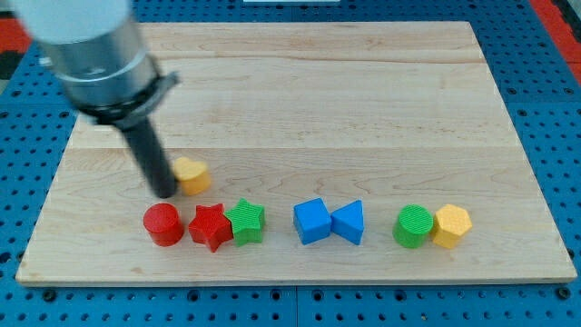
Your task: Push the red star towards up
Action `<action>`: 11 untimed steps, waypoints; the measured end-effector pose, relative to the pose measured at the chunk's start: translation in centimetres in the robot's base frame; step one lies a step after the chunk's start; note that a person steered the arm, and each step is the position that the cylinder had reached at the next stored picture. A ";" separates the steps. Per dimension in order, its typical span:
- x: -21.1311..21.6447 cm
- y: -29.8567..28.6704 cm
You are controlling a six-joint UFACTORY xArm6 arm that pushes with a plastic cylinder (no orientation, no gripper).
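A: Any lettering, labels, brands or numbers to log here?

B: None legible. Checked the wooden tabletop (pixel 363 82): bare grain only.

A: The blocks?

B: No marks I can read on the red star (pixel 211 226), nor on the others in the row.

A: The arm housing?

B: Blurred grey surface; nothing readable. The blue perforated surround (pixel 554 64) carries holes only, no signs.

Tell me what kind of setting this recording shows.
Probably a robotics lab bench: a wooden board lies on a blue perforated mounting surface, small coloured blocks such as the red star sit on it, and my tip touches down left of a yellow block.
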State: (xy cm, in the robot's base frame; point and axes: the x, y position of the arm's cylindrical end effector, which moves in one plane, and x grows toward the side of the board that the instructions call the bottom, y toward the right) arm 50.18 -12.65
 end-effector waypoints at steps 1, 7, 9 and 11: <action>-3.2 8.6; 8.9 2.3; 4.1 2.6; 3.7 11.0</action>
